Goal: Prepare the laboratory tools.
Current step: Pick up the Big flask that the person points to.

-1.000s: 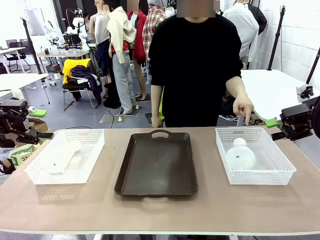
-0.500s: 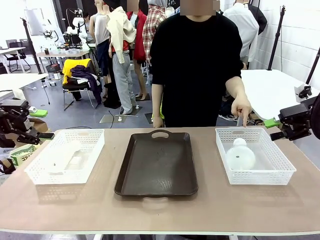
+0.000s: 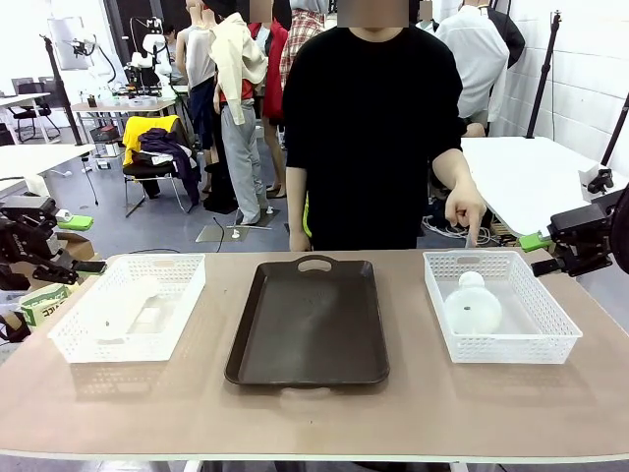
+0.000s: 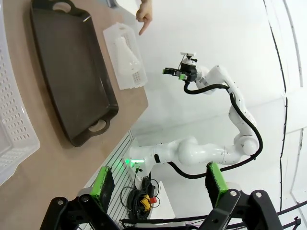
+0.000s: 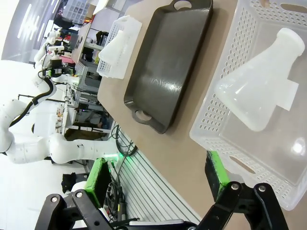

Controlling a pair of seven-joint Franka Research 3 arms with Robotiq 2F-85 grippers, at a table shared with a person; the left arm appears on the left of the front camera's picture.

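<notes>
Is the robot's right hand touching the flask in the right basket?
Apart. The front view shows the right hand raised outside the basket, near its far right corner, with a clear gap between it and the flask lying inside.

We take this for a robotics lab in a large shared hall, not a home or a shop. We see a brown table (image 3: 314, 413) flanked by white robot arms. The right arm (image 4: 201, 154) stands on its own base beside the table edge, with loose cables (image 4: 144, 194) bundled below. Past the person (image 3: 378, 128) we see a grey floor (image 3: 147, 221), white work tables (image 3: 536, 177), black stands (image 3: 543, 69), a chair heaped with clothes (image 3: 152, 147) and a white block wall (image 3: 590, 59).
</notes>
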